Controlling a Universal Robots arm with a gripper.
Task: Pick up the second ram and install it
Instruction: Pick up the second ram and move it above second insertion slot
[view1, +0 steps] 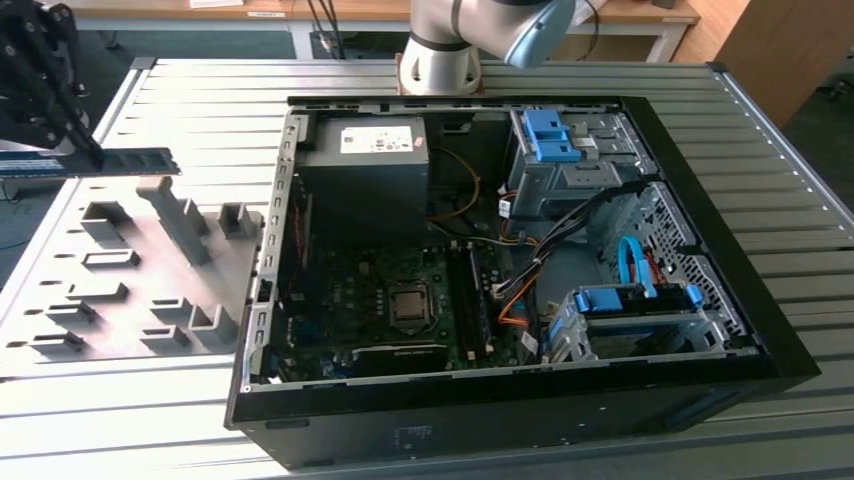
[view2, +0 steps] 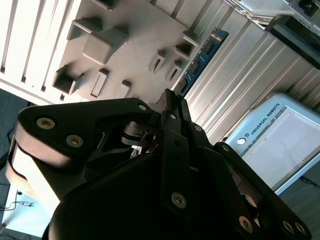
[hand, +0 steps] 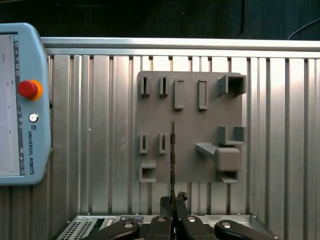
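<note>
So the end effector is clamped on the second ram, and the stick is up in the air over the grey holder plate, off to the exterior view's left of the open computer case. It's not touching the plate or the worktop. It lies roughly level, pointing toward the case.

In both wrist views the stick pokes out well past the fingertips. The first wrist view catches it edge-on as a thin dark line running up from the end effector across the holder plate. The second wrist view shows the blue-green face with its black chips beyond the end effector. The grip looks to be around the middle, pinching the two flat faces.

Handling-wise, going by its looks: it should weigh next to nothing, so load is no issue. It's a thin board — probably stiff along its length, but nothing that likes being bent or twisted. With this much of it hanging free, any sideways knock would lever hard against the pinch. The faces look smooth, so a light squeeze could let it pivot, while a hard one lands on chips. The safest hold is likely bare board or the short ends, keeping clear of the contact edge. Whether the pads sit on chips or board here is hidden behind the fingers.

The motherboard sits well apart from the stick, down inside the case.
</note>
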